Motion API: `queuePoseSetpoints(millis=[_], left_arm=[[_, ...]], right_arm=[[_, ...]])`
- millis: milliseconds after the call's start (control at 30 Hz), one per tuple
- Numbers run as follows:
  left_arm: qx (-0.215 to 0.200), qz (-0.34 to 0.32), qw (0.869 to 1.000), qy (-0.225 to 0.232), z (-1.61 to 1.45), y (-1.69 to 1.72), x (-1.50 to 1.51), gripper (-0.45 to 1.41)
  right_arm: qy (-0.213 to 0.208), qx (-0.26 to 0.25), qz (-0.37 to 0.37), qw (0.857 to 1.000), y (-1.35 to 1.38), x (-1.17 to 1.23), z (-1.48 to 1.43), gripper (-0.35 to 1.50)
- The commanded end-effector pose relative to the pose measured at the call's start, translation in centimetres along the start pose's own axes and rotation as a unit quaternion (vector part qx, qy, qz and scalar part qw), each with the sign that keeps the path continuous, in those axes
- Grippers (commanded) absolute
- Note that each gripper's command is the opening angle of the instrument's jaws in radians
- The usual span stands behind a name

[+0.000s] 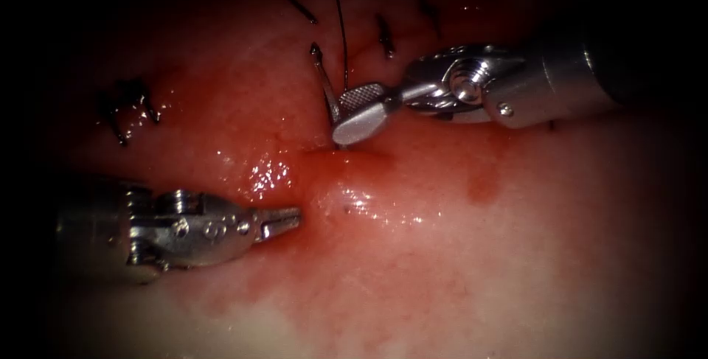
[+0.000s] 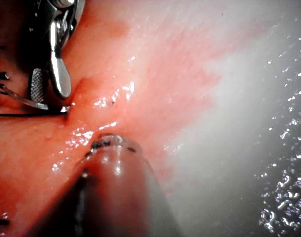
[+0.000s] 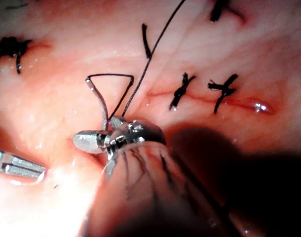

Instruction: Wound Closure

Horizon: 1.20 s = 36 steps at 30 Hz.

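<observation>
Needle (image 1: 325,86) in tissue (image 1: 457,256) | right fingers (image 1: 359,113) open at it | left fingers (image 1: 284,220) together, empty, apart from it

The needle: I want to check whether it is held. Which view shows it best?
The right wrist view: the needle rises from the right tool, whose fingers are open at it, with the thread at its end. The endoscope view shows its shaft side-on; the left wrist view shows a short stretch.

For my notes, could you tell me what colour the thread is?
Black: the thread shows best in the right wrist view, running to the needle.
</observation>
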Motion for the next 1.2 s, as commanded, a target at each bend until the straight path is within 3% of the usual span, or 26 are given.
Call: queuePoseSetpoints(millis=[33, 267, 333, 433, 500, 733, 967, 1100, 1133, 1200], left_arm=[[-0.002, -0.001, 1.0, 0.0, 0.07, 0.1, -0.01, -0.08], [-0.002, 0.0, 1.0, 0.0, 0.07, 0.1, -0.01, -0.08], [-0.002, 0.0, 1.0, 0.0, 0.07, 0.1, -0.01, -0.08], [-0.002, 0.0, 1.0, 0.0, 0.07, 0.1, -0.01, -0.08], [-0.002, 0.0, 1.0, 0.0, 0.07, 0.1, -0.01, -0.08], [-0.002, 0.0, 1.0, 0.0, 0.07, 0.1, -0.01, -0.08], [-0.002, 0.0, 1.0, 0.0, 0.07, 0.1, -0.01, -0.1], [-0.002, -0.001, 1.0, 0.0, 0.07, 0.1, -0.01, -0.1], [-0.002, -0.001, 1.0, 0.0, 0.07, 0.1, -0.01, -0.1], [-0.002, -0.001, 1.0, 0.0, 0.07, 0.1, -0.01, -0.1]], right_arm=[[0.001, -0.001, 0.001, 1.0, 0.0, -0.02, 0.12, 0.71], [-0.012, 0.011, -0.001, 1.0, 0.02, 0.03, 0.31, 0.61], [-0.031, 0.01, -0.004, 0.999, 0.04, 0.04, 0.31, 0.36], [-0.035, 0.008, -0.003, 0.999, 0.04, 0.06, 0.31, -0.18], [-0.034, 0.007, -0.003, 0.999, 0.04, 0.07, 0.33, -0.28], [-0.039, 0.0, -0.004, 0.999, 0.02, 0.07, 0.41, -0.35], [-0.044, -0.032, 0.084, 0.995, 0.04, -0.01, 0.27, -0.35], [0.002, 0.016, 0.191, 0.981, 0.0, -0.11, 0.19, -0.35], [0.015, 0.055, 0.234, 0.971, -0.07, -0.17, 0.21, -0.35], [0.024, 0.084, 0.271, 0.959, -0.14, -0.21, 0.21, -0.35]])
